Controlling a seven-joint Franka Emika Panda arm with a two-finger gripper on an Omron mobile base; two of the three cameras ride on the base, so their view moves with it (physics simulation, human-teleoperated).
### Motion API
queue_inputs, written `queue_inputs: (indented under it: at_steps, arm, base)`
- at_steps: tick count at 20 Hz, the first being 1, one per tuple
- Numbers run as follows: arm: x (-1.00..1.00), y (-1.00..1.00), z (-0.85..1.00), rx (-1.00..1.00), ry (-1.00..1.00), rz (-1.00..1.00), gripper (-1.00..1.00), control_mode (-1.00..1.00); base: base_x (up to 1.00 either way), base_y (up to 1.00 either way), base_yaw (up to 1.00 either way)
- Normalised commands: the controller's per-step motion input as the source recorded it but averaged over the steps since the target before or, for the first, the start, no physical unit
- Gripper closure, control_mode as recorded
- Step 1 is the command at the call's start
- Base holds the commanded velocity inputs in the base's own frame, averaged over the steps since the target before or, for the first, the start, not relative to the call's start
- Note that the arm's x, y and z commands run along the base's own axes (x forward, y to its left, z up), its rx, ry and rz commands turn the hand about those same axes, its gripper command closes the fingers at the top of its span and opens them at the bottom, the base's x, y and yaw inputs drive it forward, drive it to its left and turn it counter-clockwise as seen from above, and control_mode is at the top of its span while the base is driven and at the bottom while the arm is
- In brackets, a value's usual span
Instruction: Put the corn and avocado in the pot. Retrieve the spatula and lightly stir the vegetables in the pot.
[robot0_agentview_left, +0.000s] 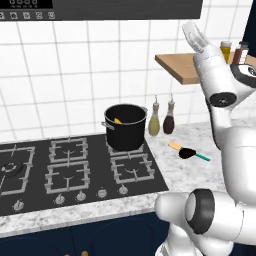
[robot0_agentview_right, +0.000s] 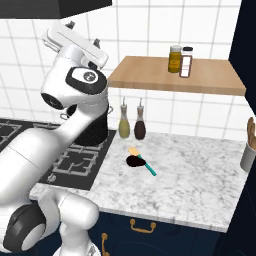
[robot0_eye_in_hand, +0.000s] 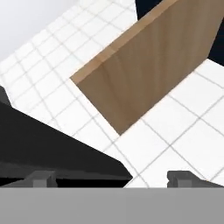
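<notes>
Black cylindrical stockpot (robot0_agentview_left: 125, 128) on the stove holds a slim yellow corn cob (robot0_agentview_left: 117, 120); the tan-bladed, teal-handled spatula (robot0_agentview_left: 188, 151) lies on the marble surface (robot0_agentview_right: 200, 170). Fingers (robot0_eye_in_hand: 41, 178) stand apart, empty.

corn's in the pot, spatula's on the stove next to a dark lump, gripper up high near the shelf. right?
Not quite. The spatula lies on the marble counter right of the stove, not on it; the left base view shows this. The rest holds: corn in the pot, dark lump beside the spatula, gripper raised near the shelf.
</notes>
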Motion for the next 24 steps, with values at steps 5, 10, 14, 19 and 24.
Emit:
queue_inputs:
  at_steps: [5,10,14,19,24]
  arm:
    - [-0.16,0.0,0.85,0.89,0.04,0.24,-1.0,-1.0]
    - [-0.58,-0.07,1.0,0.79,0.14,0.11,-1.0,-1.0]
    - [-0.72,-0.37,1.0,0.65,0.32,0.0,-1.0,-1.0]
    - [-0.88,-0.65,1.0,0.41,0.44,-0.09,-1.0,-1.0]
    - [-0.82,-0.78,0.86,0.2,0.62,-0.15,-1.0,-1.0]
  base:
    - [0.0,0.0,0.0]
    - [0.0,0.0,0.0]
    - [0.0,0.0,0.0]
    - [0.0,0.0,0.0]
    - [0.0,0.0,0.0]
